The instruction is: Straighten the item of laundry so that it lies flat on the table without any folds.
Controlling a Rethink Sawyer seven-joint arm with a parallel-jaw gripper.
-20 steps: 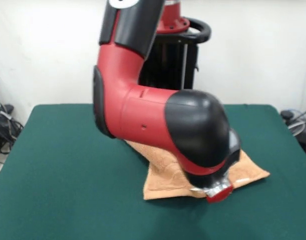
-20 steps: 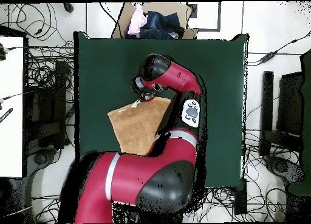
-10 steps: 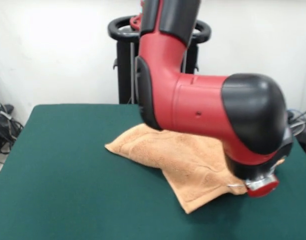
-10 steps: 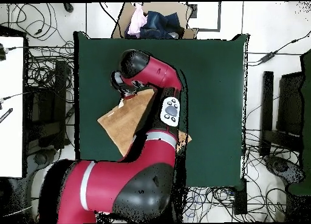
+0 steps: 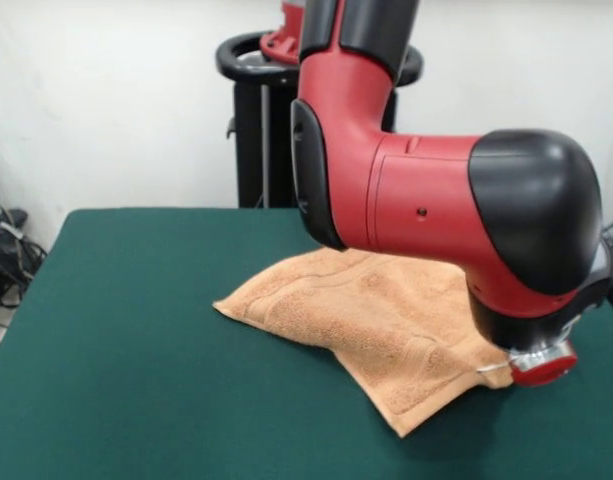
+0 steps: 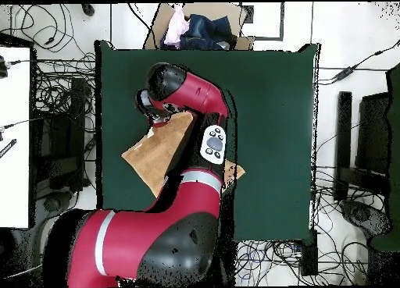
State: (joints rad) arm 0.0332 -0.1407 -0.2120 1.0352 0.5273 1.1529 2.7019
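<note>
1. Dark green table point(image 5: 126, 330) filling the lower front view, bare cloth across its whole left side.
2. Left-of-centre on it, the pointed corner of the peach-orange towel point(image 5: 366, 315), lying flat on the felt.
3. From that corner, spread rightward as a tilted diamond, with a woven border band along the edges and a few shallow ridges across the middle.
4. Nearest corner pointing toward the table's front edge, flat on the cloth.
5. Above the towel's middle and right, crossed by the red and black arm point(image 5: 426, 200), hiding the far part of the fabric.
6. At the right, the towel's edge reaching up to the gripper point(image 5: 539, 362), a red rounded end low by the table's right edge, touching the cloth; the claw is closed, pinching the edge.
7. In the overhead view, towel point(image 6: 156, 152) lying toward one long side of the table point(image 6: 273, 105), mostly under the arm, gripper point(image 6: 156, 119) partway along its edge.
</note>
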